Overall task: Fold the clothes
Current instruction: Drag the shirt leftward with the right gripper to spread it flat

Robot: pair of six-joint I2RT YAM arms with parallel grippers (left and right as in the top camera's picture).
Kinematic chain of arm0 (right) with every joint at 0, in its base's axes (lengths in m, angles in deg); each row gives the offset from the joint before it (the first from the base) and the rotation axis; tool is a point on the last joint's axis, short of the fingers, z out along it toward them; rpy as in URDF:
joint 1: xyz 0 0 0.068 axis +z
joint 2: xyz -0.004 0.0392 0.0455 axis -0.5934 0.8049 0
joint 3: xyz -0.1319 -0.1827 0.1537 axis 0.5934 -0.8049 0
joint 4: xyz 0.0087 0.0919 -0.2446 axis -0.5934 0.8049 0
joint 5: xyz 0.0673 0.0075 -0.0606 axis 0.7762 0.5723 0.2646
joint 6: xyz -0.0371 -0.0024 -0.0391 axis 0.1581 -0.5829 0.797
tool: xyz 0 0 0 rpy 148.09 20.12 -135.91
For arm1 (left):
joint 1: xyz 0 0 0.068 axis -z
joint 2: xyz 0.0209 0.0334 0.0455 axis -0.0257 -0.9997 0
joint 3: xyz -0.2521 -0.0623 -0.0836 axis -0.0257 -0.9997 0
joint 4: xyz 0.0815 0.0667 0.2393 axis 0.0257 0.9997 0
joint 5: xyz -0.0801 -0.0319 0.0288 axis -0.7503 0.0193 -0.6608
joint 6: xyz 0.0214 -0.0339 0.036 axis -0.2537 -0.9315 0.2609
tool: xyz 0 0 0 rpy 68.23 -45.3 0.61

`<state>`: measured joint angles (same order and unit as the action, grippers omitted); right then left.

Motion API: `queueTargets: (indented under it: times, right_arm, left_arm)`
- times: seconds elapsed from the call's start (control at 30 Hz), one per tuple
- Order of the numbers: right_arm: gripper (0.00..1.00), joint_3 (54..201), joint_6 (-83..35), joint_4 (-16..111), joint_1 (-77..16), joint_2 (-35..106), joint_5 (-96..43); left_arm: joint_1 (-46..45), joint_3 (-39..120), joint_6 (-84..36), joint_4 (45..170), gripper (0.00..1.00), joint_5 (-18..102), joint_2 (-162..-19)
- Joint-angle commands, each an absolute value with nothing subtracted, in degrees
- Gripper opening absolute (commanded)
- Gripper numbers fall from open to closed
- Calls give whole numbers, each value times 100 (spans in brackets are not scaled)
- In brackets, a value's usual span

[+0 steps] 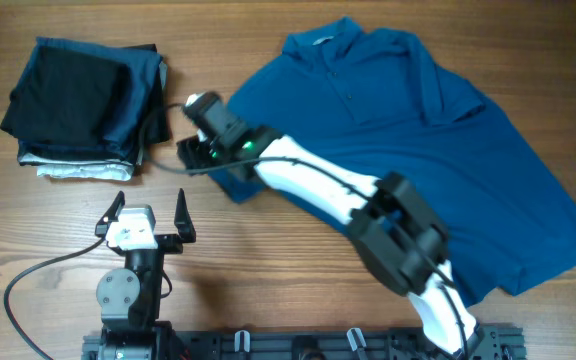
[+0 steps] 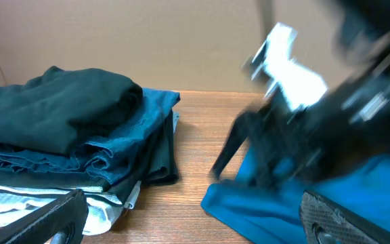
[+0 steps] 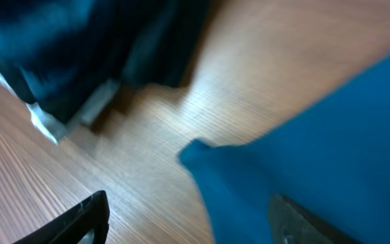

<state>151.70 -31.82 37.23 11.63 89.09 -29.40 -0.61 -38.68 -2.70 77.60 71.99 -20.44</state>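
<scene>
Fabric is covering the right half of the desk (image 1: pixel 268 262): the blue T-shirt (image 1: pixel 438 150) is lying flat there, front up, its collar pointing to the far edge and its hem running toward the near right corner. One sleeve is reaching toward the middle of the desk, and its corner is resting on the wood.

The right arm is stretching across the garment from the near edge, and the right gripper (image 1: pixel 190 128) is hovering at that sleeve corner. Its fingers (image 3: pixel 80 217) are standing spread apart in the wrist view, with the sleeve tip lying on the wood between and just ahead of them; nothing is being pinched. The view is blurred.

The left gripper (image 1: pixel 148 205) is sitting near the near left corner over bare wood, jaws spread wide and holding nothing, well apart from the T-shirt.

A stack of folded dark garments (image 1: pixel 83 100) is occupying the far left corner, with a white-grey garment (image 1: pixel 78 172) lying at the bottom. A cable (image 1: pixel 38 275) is curling along the near left edge.
</scene>
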Motion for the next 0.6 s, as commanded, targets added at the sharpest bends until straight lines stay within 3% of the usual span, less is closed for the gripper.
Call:
queueTargets:
  times: [0.0,0.07,0.27,0.57]
  right_arm:
    - [78,15192,-3138,4398,542,7904,-3344]
    - [85,15192,-3116,5161,59,7539,-3353]
    - [94,15192,-2893,6822,-1530,7149,-3731]
    - [99,15146,-2216,7428,-3407,7180,-3729]
  left_arm:
    - [-24,-3899,-143,7741,100,7293,-2003]
    - [-24,-3899,-143,7741,100,7293,-2003]
    - [-24,-3899,-143,7741,100,7293,-2005]
    - [-32,-3899,637,7651,100,7748,-2003]
